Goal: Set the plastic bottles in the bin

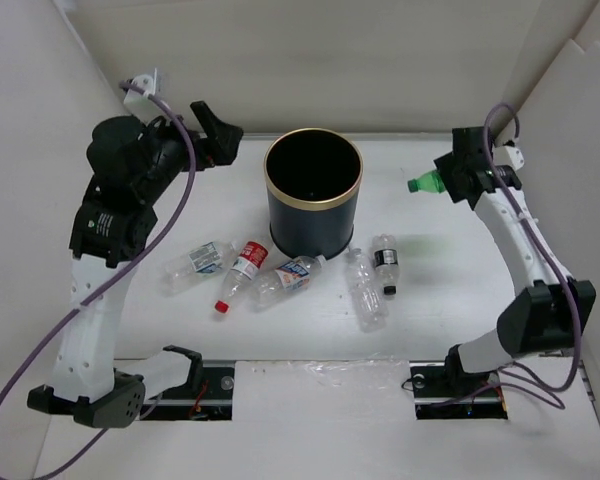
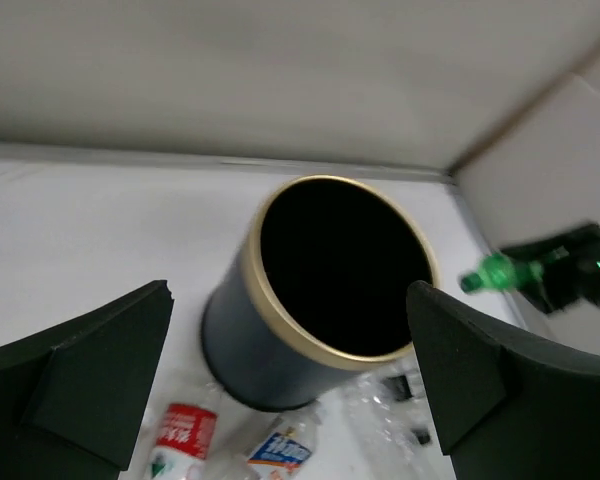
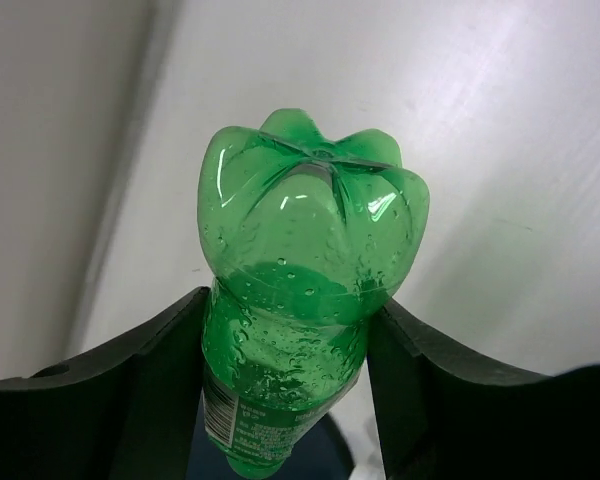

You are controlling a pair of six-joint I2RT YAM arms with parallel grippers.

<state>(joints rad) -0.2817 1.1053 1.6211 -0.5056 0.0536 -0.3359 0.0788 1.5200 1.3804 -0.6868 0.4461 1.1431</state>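
Observation:
The black bin [image 1: 313, 195] with a gold rim stands at the middle back; it also shows in the left wrist view [image 2: 320, 290]. My right gripper [image 1: 450, 180] is shut on the green bottle [image 1: 427, 182], held in the air to the right of the bin; the right wrist view shows the bottle [image 3: 305, 290] squeezed between both fingers, base up. My left gripper [image 1: 218, 138] is open and empty, raised to the left of the bin. In front of the bin lie a red-label bottle [image 1: 240, 273], a clear bottle [image 1: 195, 263], a blue-white label bottle [image 1: 290, 277] and two more clear bottles [image 1: 365, 290].
White walls close the workspace at the back and both sides. The arm bases and their black mounts [image 1: 195, 380] sit at the near edge. A small clear bottle with a black label [image 1: 385, 262] lies right of the bin's foot.

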